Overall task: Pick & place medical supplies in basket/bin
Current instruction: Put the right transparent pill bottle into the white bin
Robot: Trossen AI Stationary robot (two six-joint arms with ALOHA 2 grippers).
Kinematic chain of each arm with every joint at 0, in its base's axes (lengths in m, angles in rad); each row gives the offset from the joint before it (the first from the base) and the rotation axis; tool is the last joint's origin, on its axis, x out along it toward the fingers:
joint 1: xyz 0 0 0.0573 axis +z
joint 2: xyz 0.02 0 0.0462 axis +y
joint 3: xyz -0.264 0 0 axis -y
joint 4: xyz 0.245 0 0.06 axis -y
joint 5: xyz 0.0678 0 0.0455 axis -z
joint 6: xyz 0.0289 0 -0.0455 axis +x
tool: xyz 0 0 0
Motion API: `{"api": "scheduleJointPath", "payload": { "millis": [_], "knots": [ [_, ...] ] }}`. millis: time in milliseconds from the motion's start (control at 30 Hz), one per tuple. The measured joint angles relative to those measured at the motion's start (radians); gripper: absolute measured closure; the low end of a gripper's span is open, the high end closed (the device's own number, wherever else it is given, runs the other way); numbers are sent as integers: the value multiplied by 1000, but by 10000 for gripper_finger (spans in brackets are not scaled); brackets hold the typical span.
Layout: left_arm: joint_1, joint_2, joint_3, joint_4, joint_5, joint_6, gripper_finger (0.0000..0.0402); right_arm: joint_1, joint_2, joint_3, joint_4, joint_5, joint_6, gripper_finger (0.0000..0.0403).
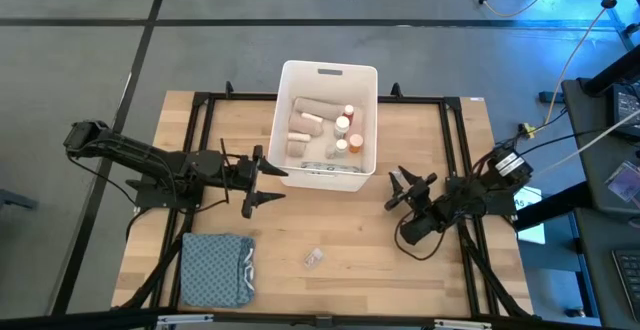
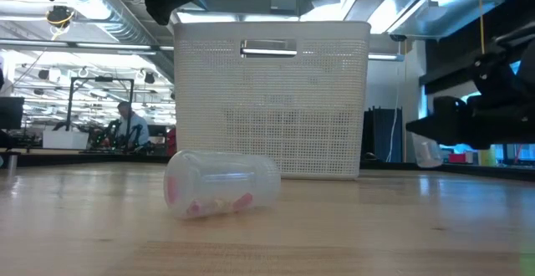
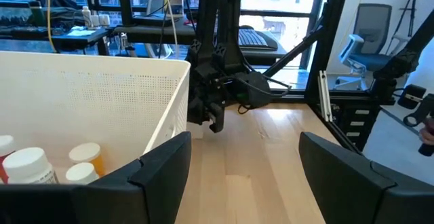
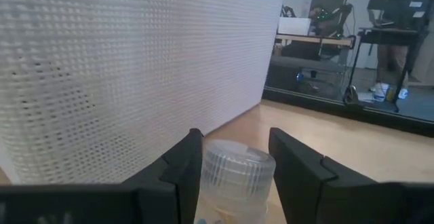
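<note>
Worktop: pale wood, framed by black rails, carrying all items below.

Bin: large white rectangular tub with perforated walls and a slot handle in its far short side, standing at the middle of the worktop's far half. Contents: beige bandage rolls along its left side, white-capped pill bottles, some with red or orange bodies, along its right, and a flat packet against the near wall.

Folded blue-grey cloth: flat on the near left part of the worktop, well apart from the bin.

Left arm: lies across the left side of the worktop. Left pincer sits at the bin's near left corner, one finger against the bin's rim in the left wrist view. Jaws stand wide apart, nothing between them.

Right arm: lies across the right side of the worktop. Right pincer is just beside the bin's near right corner. Jaws closed on a clear vial with a ribbed lid, seen in the right wrist view close to the bin's wall.

Second clear vial: lies on its side on the near middle of the worktop, in front of the bin, with pink contents visible in the low view.
</note>
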Motion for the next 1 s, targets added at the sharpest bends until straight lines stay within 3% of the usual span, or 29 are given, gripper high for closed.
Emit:
{"api": "scheduleJointPath", "payload": {
  "millis": [867, 1000],
  "knots": [
    [0, 0, 0, -4, 0, 0, 137, -63, 179, 80, 17, -38, 49, 250],
    [0, 0, 0, -4, 2, 0, 137, -62, 185, 76, 5, -179, 48, 234]
  ]
}}
